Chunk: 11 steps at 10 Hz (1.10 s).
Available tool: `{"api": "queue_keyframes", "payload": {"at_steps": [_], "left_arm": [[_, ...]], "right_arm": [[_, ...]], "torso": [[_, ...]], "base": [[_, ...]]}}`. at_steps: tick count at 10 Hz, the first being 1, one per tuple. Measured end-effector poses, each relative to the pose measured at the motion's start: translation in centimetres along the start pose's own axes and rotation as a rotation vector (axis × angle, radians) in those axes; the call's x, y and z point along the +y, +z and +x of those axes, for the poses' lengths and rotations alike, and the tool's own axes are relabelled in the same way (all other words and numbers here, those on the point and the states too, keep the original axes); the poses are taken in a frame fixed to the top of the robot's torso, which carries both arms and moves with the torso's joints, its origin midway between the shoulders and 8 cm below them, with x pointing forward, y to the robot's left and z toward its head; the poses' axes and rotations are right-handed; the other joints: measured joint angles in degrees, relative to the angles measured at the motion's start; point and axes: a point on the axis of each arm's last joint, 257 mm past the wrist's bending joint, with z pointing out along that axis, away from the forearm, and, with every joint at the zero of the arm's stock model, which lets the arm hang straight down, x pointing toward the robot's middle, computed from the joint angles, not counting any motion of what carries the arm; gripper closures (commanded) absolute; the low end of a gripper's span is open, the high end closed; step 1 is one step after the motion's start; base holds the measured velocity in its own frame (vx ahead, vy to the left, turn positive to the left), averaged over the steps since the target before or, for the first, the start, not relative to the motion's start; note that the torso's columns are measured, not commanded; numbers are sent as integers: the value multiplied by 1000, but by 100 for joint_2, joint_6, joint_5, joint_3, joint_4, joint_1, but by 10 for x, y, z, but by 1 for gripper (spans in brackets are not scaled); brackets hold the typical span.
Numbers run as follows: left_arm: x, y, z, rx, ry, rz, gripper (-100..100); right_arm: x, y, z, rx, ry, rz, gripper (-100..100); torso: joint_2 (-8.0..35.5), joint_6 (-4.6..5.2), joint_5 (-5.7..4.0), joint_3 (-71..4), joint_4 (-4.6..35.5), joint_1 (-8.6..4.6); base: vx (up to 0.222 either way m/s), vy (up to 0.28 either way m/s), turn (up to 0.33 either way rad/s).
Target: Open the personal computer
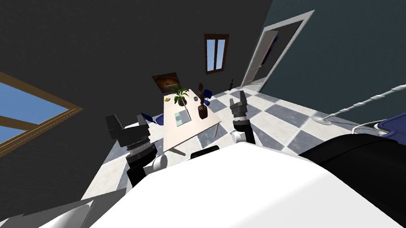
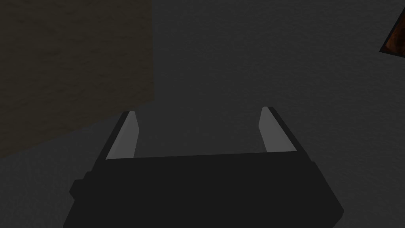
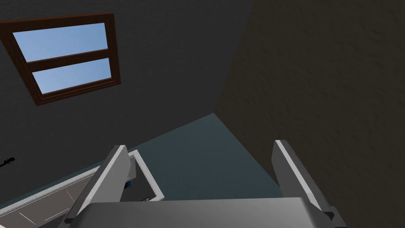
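A flat grey-green computer (image 1: 182,117) lies mid-frame on the long pale bench (image 1: 171,136), well ahead. Probably for that reason, the left pincer (image 1: 128,122) and right pincer (image 1: 238,100) hang raised, blades apart and empty.

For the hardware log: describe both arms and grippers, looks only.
The left arm and right arm are dark grey with ribbed ring joints, turning white nearer the body. The left gripper and right gripper are each a boxy block with two thin, light grey, blade-like fingers. The left block looks black, the right one lighter grey.
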Motion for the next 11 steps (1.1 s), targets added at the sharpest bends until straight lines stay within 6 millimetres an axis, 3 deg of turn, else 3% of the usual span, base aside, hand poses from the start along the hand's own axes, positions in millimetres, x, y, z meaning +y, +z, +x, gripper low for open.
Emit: {"api": "queue_keyframes", "payload": {"at_steps": [2,9,10,11], "left_arm": [[0,0,0,0,0,0,0],[0,0,0,0,0,0,0],[0,0,0,0,0,0,-100],[2,0,1,15,11,-7,-100]], "right_arm": [[0,0,0,0,0,0,0],[0,0,0,0,0,0,0],[0,0,0,0,0,0,0],[0,0,0,0,0,0,0]], "torso": [[597,0,0,-1200,600,0],[3539,0,0,-7073,3537,0],[3962,0,0,-7919,3960,0],[4154,1,0,-8314,4149,-2]], "base": [[0,0,0],[0,0,0],[10,-11,-40],[8,-26,-86]]}}
